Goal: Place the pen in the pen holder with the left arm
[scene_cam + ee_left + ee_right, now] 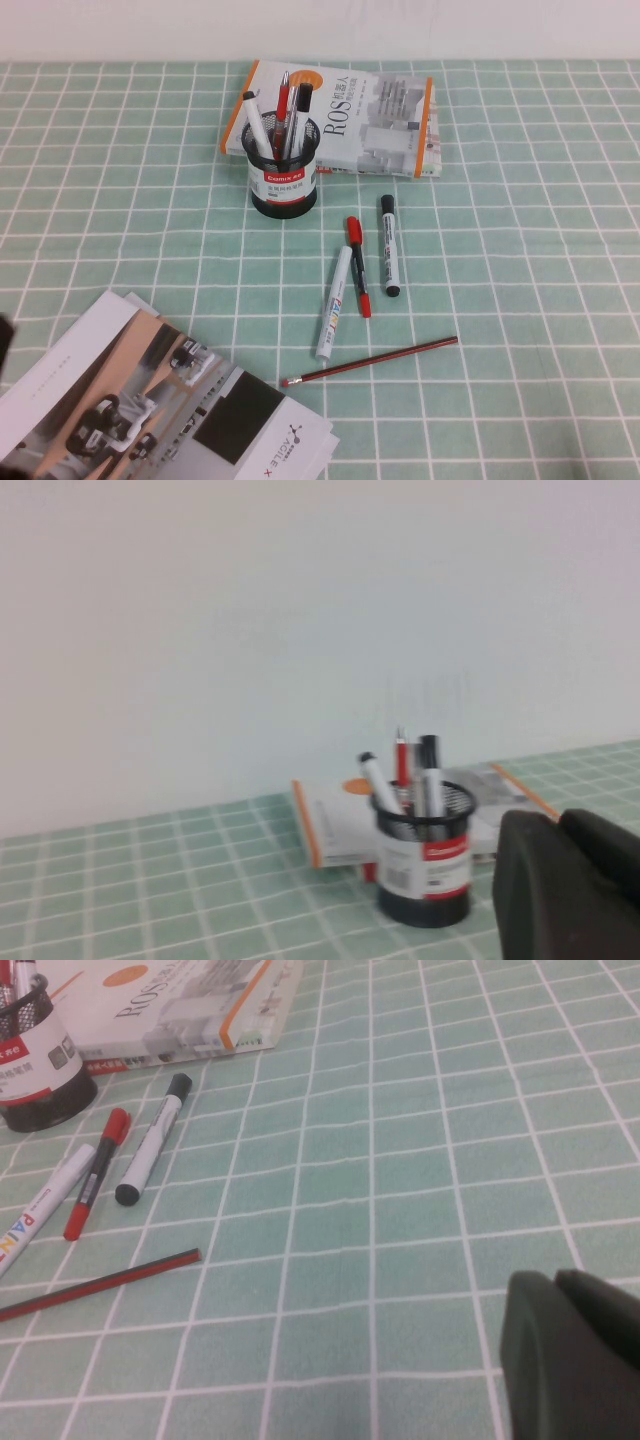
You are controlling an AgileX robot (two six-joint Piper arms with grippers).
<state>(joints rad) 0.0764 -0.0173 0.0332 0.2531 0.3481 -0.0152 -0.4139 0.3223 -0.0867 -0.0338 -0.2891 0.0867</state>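
Observation:
The black mesh pen holder (pixel 283 170) with its red-and-white Comix band stands in front of a book. The pen (pixel 256 122), white-barrelled with a small dark end pointing up, stands in it and leans left, beside a red pen and a dark pen. In the left wrist view the holder (pixel 425 865) and the pen (pixel 380 783) show just past my left gripper (pixel 558 822), which is shut and empty, clear of the holder. Only a dark bit of the left arm (pixel 4 338) shows at the high view's left edge. My right gripper (pixel 553 1278) is shut and empty over bare cloth.
On the green checked cloth lie a white PAINT marker (pixel 333 303), a red-capped pen (pixel 358 265), a white marker with black ends (pixel 390 245) and a red pencil (pixel 370 362). An orange-edged book (pixel 335 115) lies behind the holder. An open magazine (pixel 130 410) lies front left.

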